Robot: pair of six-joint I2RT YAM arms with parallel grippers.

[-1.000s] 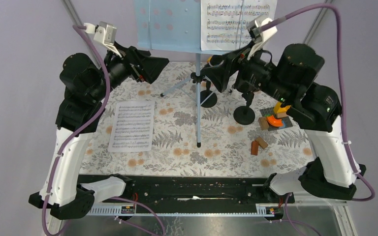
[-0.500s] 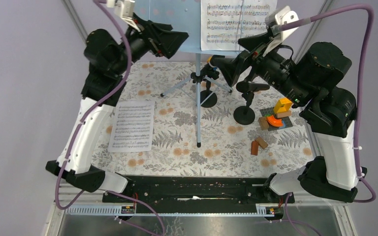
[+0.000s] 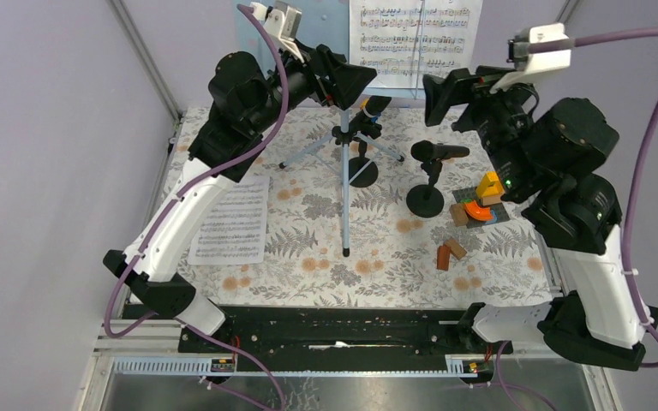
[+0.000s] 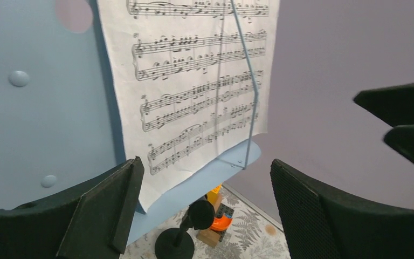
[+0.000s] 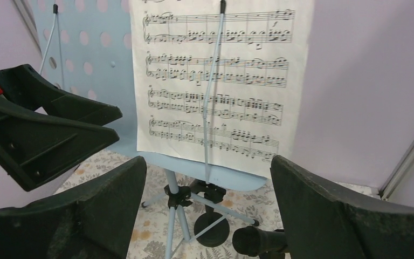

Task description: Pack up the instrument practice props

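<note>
From my seat the music desk (image 5: 102, 48) reads as a smooth, matt light-blue sheet punched with round holes; whether it is metal or plastic I can't say. The thin wire (image 5: 213, 91) over the sheet-music page (image 5: 248, 118) looks like painted metal, as does the slim tripod (image 3: 344, 197). That page is plain matt paper, like the loose page (image 3: 230, 220) on the table (image 3: 308, 240), which wears a printed floral cloth. The microphone (image 3: 439, 151) and its round base (image 3: 425, 201) are matt black. The toy blocks (image 3: 451, 251) look wooden. The pads (image 4: 307, 210) of my left hand (image 4: 204, 172) are matt black plastic with a fine grid texture.
</note>
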